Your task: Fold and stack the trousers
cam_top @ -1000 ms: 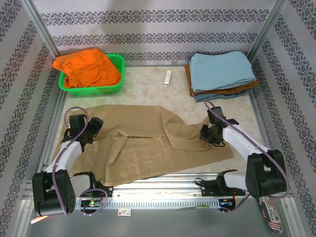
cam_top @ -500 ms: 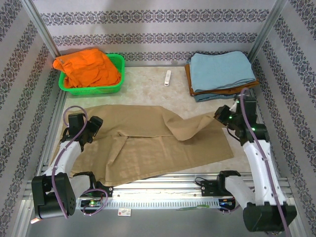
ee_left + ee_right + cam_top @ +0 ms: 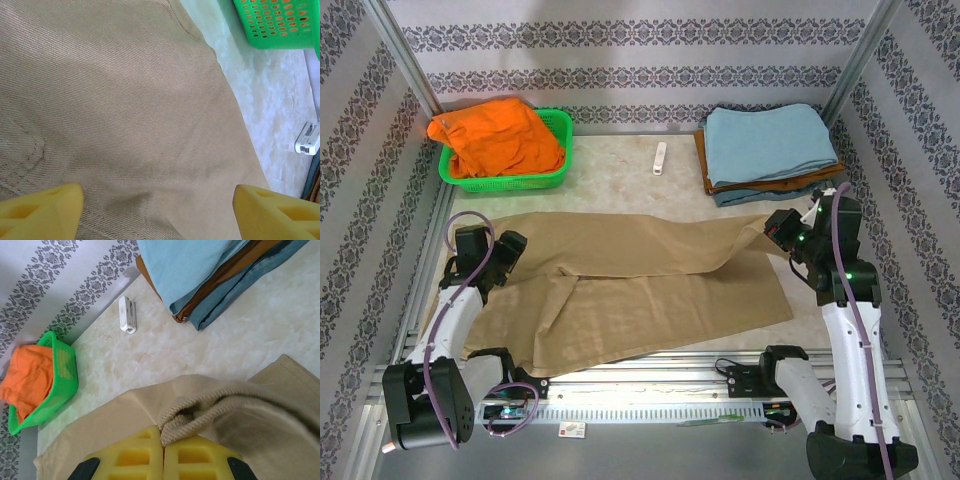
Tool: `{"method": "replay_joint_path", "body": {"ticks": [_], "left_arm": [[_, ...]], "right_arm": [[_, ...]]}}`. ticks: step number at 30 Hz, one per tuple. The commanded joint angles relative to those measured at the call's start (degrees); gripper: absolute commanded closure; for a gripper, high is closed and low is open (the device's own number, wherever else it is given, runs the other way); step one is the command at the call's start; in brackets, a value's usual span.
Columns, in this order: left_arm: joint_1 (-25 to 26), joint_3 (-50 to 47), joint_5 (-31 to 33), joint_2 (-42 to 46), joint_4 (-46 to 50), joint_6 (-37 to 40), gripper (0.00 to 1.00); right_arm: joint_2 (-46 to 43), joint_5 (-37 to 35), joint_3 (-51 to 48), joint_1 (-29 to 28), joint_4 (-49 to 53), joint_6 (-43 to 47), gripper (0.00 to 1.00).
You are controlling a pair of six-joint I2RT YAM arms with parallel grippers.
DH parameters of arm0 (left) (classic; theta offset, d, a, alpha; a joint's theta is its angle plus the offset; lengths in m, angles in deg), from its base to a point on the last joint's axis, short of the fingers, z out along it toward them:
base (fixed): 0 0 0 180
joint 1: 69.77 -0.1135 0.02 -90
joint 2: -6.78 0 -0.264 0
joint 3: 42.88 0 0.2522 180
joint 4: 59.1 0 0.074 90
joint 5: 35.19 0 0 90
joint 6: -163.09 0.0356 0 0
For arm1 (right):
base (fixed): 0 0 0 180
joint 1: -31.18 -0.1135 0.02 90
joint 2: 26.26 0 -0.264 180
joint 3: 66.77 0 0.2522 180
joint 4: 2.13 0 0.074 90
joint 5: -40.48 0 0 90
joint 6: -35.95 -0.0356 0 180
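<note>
The trousers (image 3: 620,300) are pinched by the right gripper (image 3: 162,434) near the right edge of the table (image 3: 620,180); the left gripper (image 3: 157,194) is held wide.

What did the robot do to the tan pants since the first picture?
The right hand, shut on one leg end of the trousers, carried it out to the right and farther back. The folded-over leg is now stretched out, its end held up in the air. The left hand stayed open above the other end. The green basket and the folded stack did not move.
</note>
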Motion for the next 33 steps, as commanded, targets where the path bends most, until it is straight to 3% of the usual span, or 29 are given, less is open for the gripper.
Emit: {"method": "replay_joint_path", "body": {"ticks": [1, 6, 10, 12, 14, 17, 21, 25, 28, 30, 33], "left_arm": [[-0.4, 1.0, -1.1, 0.1, 1.1, 0.7, 0.21], [-0.4, -0.9, -1.1, -0.3, 0.0, -0.1, 0.21], [-0.4, -2.4, -1.2, -0.6, -0.6, -0.8, 0.21], [-0.5, -2.8, -1.2, -0.3, -0.7, -0.9, 0.21], [-0.5, -2.9, -1.2, 0.2, -0.3, -0.7, 0.21], [-0.5, -3.7, -0.7, 1.3, -0.7, -0.6, 0.21], [-0.5, -5.8, -1.1, 1.9, -3.0, -1.3, 0.21], [-0.4, -6.4, -1.6, 1.6, -3.9, -1.3, 0.22], [-0.4, -6.2, -2.5, 1.8, -3.9, -1.5, 0.22], [0.0, -5.5, -4.3, 1.5, -4.7, -1.3, 0.22], [5.8, -0.7, -3.9, 0.8, -1.0, 2.3, 0.22]], "right_arm": [[9.3, 1.4, 3.3, -3.6, -3.7, 1.6, 1.0], [28.8, 1.9, 17.7, -13.8, -6.4, 2.8, 1.0], [46.0, 6.2, 41.4, -18.2, -1.3, 5.2, 1.0], [50.4, 8.8, 52.6, -18.4, 2.3, 6.5, 1.0], [49.7, 9.2, 56.6, -18.1, 2.4, 8.5, 1.0], [43.7, 9.2, 49.0, -15.7, 0.5, 10.9, 1.0], [31.9, 12.7, 22.5, -8.3, -6.8, 9.9, 1.0], [18.4, 15.6, -0.5, 3.6, -14.9, 5.7, 1.0], [12.2, 16.0, -5.3, 9.5, -12.9, 6.7, 1.0], [10.3, 15.4, -5.4, 10.1, -12.0, 7.4, 1.0], [11.7, 17.4, -4.4, 9.3, -13.2, 6.0, 1.0]]}}
